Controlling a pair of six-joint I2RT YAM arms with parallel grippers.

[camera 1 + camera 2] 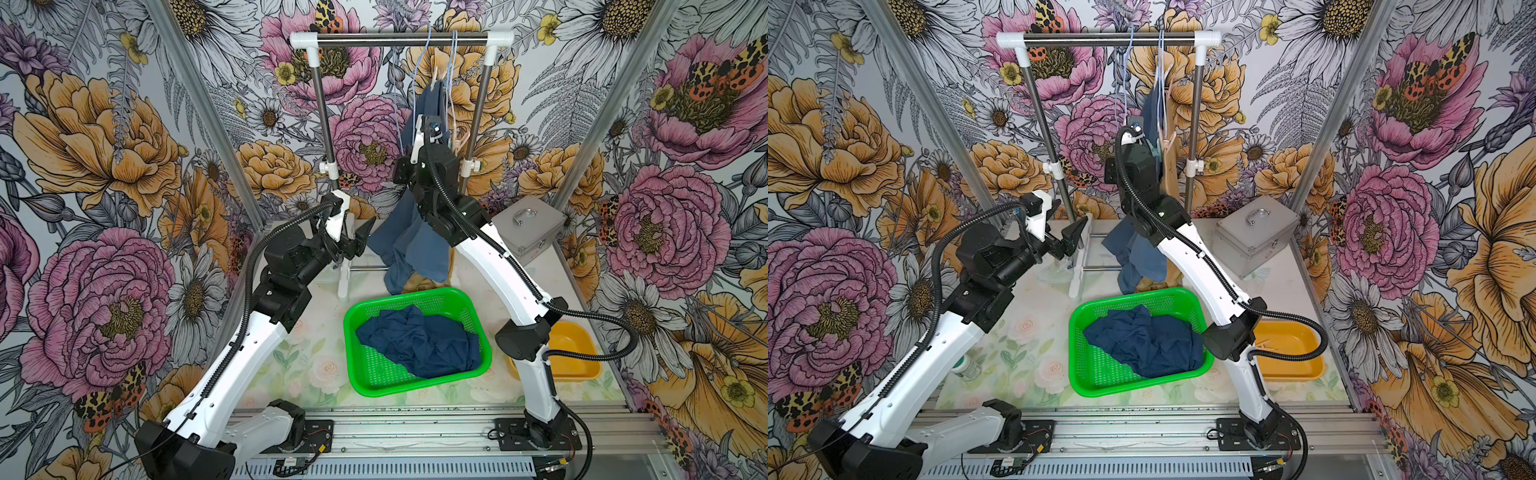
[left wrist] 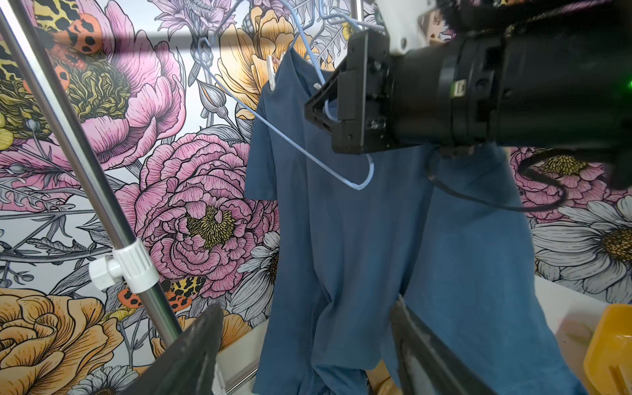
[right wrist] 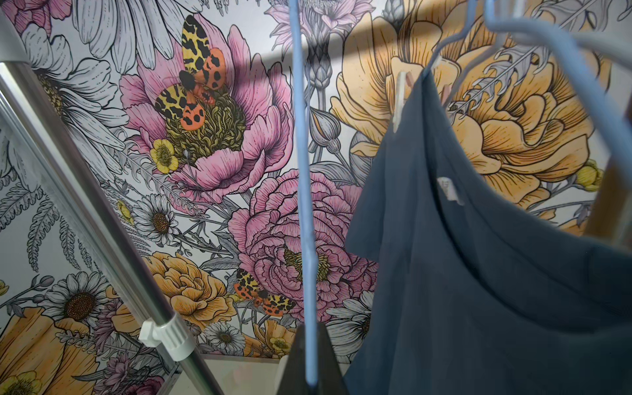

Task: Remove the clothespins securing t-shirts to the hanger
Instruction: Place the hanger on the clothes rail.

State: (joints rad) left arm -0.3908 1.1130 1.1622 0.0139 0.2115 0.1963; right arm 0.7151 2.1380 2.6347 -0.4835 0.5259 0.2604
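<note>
3 t-shirts: the slate blue t-shirt (image 1: 415,249) hangs from the rack (image 1: 401,37) at far centre. The tan-mustard t-shirt (image 1: 1169,174) hangs just right of it, mostly hidden. The dark navy t-shirt (image 1: 419,343) lies crumpled in the green basket (image 1: 469,376), near centre.
Pin in hand: 1 pale clothespin (image 2: 272,77) clamps the slate blue t-shirt's shoulder to its wire, high up under the rail. The collar sags away from it, so this shoulder seems to carry the whole shirt.
Other pins: 1 beige clip (image 1: 1170,140) shows on the tan-mustard t-shirt; any further ones cannot be counted.
Right gripper (image 2: 316,111): fingers clamped shut on a light-blue wire hanger (image 2: 290,136) that hangs just in front of the slate blue cloth, bare as far as it shows.
Left gripper (image 2: 304,307): fingers spread wide and empty, low and left of the shirts, facing the slate blue one.
Pin handling: likely light, stiff plastic with a firm spring. It is smooth, so a shallow pinch may slip off or flick it away.
Where to hold: across the 2 splayed prongs at the free end, squeezing them together so the mouth opens, then lifting it clear of wire and cloth.
Cloth handling: soft and limp with no stiffness to push against, so it will probably slide down once this pin lets go. The green basket sits nearer than the hanging hem.
Risk: thin wire swings easily, so the hanger wants steadying while the pin is pinched.
Yellow bin (image 1: 582,365): near right, partly behind the right arm, a likely place for freed pins.
</note>
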